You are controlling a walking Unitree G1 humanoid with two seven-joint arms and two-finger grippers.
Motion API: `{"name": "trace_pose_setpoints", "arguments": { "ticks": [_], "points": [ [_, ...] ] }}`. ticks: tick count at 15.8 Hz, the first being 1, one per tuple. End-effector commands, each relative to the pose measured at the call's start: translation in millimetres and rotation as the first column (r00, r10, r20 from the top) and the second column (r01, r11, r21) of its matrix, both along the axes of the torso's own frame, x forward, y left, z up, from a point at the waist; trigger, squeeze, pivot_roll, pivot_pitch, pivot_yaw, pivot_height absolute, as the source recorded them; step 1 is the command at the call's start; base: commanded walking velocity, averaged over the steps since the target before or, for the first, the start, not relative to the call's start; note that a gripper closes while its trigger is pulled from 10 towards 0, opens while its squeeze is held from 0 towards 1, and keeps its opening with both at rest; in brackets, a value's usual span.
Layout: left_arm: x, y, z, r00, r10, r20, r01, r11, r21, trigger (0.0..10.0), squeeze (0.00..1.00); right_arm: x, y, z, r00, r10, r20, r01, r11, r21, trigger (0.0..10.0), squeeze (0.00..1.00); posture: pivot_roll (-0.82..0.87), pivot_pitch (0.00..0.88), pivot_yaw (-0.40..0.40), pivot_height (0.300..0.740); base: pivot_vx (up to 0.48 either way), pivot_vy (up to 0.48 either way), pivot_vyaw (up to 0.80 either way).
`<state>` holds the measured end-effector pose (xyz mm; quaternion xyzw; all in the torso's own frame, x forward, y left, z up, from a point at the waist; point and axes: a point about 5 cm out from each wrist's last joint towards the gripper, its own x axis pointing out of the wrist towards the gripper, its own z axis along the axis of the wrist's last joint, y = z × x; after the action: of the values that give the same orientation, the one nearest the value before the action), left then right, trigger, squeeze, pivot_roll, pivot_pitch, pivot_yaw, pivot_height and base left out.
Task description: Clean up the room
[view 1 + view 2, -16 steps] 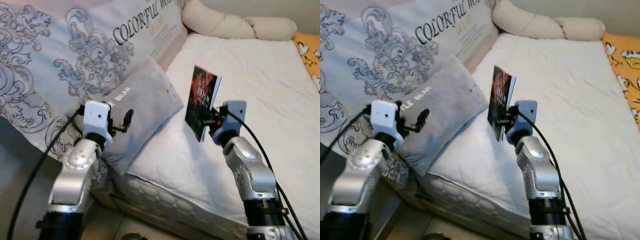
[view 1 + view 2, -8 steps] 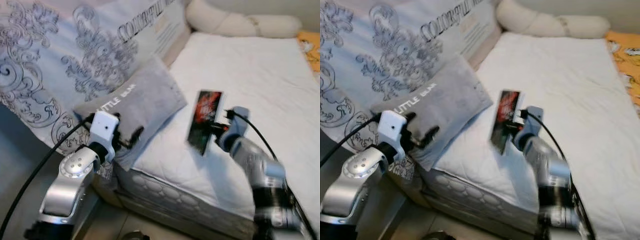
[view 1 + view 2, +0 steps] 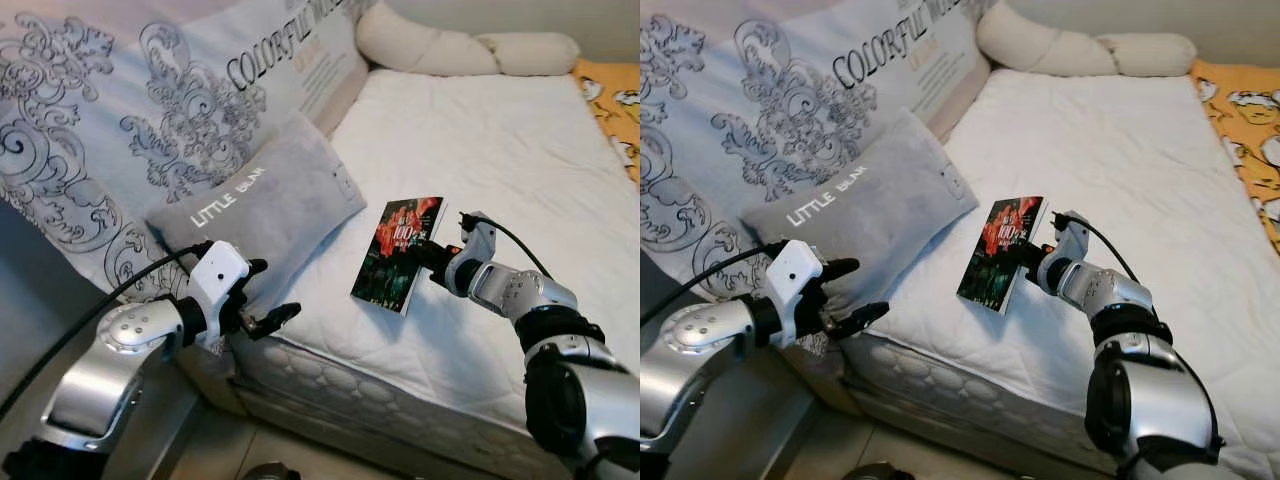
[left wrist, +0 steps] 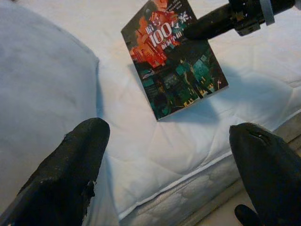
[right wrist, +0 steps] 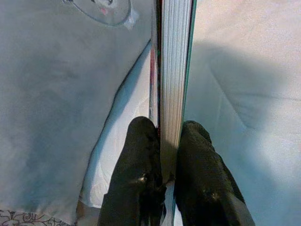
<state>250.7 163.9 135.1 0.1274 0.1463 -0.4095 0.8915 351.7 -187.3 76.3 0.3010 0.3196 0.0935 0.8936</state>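
Your right gripper (image 3: 437, 254) clamps the paperback book (image 3: 396, 252) mid-frame above the mattress (image 3: 520, 150); left gripper (image 3: 268, 297) gapes empty. Stowing remains.

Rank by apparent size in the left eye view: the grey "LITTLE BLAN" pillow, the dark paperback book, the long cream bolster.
1. Grey pillow, largest.
2. Cream bolster, though farther away, so unsure.
3. Dark paperback book, smallest, held by the right gripper.
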Motion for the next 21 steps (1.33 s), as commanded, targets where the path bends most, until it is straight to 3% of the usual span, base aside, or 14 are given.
{"name": "trace_pose_setpoints", "arguments": {
  "ticks": [1, 5, 6, 7, 8, 10, 13, 14, 17, 19, 21],
  "points": [
    [-9.2, -1.0, 2.6, 0.998, -0.048, -0.04, 0.048, 0.999, 0.007, 10.0, 0.0, 1.6, 7.3, -2.2, 1.0, 0.014, -0.011, -0.015, 1.0, -0.019, 10.0, 0.0, 0.11, 0.0, 0.061, 0.74, 0.0, 0.0, 0.0],
    [-28.5, -3.0, 1.2, 0.986, -0.117, -0.121, 0.119, 0.993, 0.015, 10.0, 0.0, 1.6, 13.3, -10.3, 0.998, 0.057, -0.005, -0.057, 0.98, -0.191, 10.0, 0.0, 0.15, 0.0, 0.052, 0.74, 0.0, 0.0, 0.0],
    [-30.9, -3.5, 2.1, 0.985, -0.118, -0.129, 0.121, 0.993, 0.013, 10.0, 0.0, 1.7, 13.3, -12.0, 0.999, 0.054, 0.005, -0.051, 0.97, -0.239, 10.0, 0.24, 0.16, 0.0, 0.051, 0.74, 0.0, 0.0, 0.0],
    [-32.6, -4.0, 2.8, 0.984, -0.118, -0.133, 0.121, 0.993, 0.013, 10.0, 0.0, 1.4, 11.2, -14.2, 0.999, 0.041, 0.009, -0.036, 0.954, -0.298, 10.0, 0.91, 0.16, 0.0, 0.049, 0.74, 0.0, 0.0, 0.0],
    [-33.3, -4.8, 3.1, 0.983, -0.118, -0.142, 0.121, 0.993, 0.015, 10.0, 0.0, 0.7, 8.3, -16.5, 1.0, 0.021, 0.01, -0.016, 0.935, -0.353, 10.0, 1.0, 0.16, 0.0, 0.047, 0.74, 0.0, 0.0, 0.0],
    [-34.4, -4.8, 3.1, 0.983, -0.11, -0.148, 0.115, 0.993, 0.023, 10.0, 0.0, 0.4, 8.2, -17.8, 1.0, 0.025, 0.015, -0.017, 0.92, -0.391, 10.0, 1.0, 0.17, 0.0, 0.044, 0.74, 0.0, 0.0, 0.0],
    [-35.3, -5.7, 0.3, 0.987, -0.061, -0.15, 0.067, 0.997, 0.032, 10.0, 0.0, 5.1, 4.7, -12.1, 0.991, 0.113, 0.075, -0.049, 0.814, -0.578, 10.0, 1.0, 0.17, 0.0, 0.043, 0.74, 0.0, 0.0, 0.0],
    [-35.1, -5.8, 0.2, 0.987, -0.059, -0.151, 0.065, 0.997, 0.032, 10.0, 0.0, 5.8, 4.3, -11.0, 0.99, 0.113, 0.087, -0.043, 0.816, -0.576, 10.0, 1.0, 0.17, 0.0, 0.043, 0.74, 0.0, 0.0, 0.0],
    [-32.9, -8.7, -2.2, 0.989, -0.034, -0.145, 0.038, 0.999, 0.028, 10.0, 0.0, 10.6, -8.8, -1.1, 0.984, 0.108, 0.144, 0.012, 0.756, -0.654, 10.0, 1.0, 0.15, 0.0, 0.059, 0.74, 0.0, 0.0, 0.0],
    [-30.9, -10.8, -4.3, 0.99, -0.021, -0.14, 0.024, 0.999, 0.021, 10.0, 0.0, 11.7, -10.8, 1.8, 0.977, 0.13, 0.167, 0.014, 0.747, -0.665, 10.0, 1.0, 0.13, 0.0, 0.065, 0.74, 0.0, 0.0, 0.0],
    [-29.7, -11.8, -6.5, 0.991, -0.005, -0.134, 0.007, 1.0, 0.013, 10.0, 0.0, 11.3, -1.9, 1.4, 0.963, 0.199, 0.183, -0.051, 0.798, -0.6, 10.0, 1.0, 0.11, 0.0, 0.067, 0.74, 0.0, 0.0, 0.0]
  ]
}}
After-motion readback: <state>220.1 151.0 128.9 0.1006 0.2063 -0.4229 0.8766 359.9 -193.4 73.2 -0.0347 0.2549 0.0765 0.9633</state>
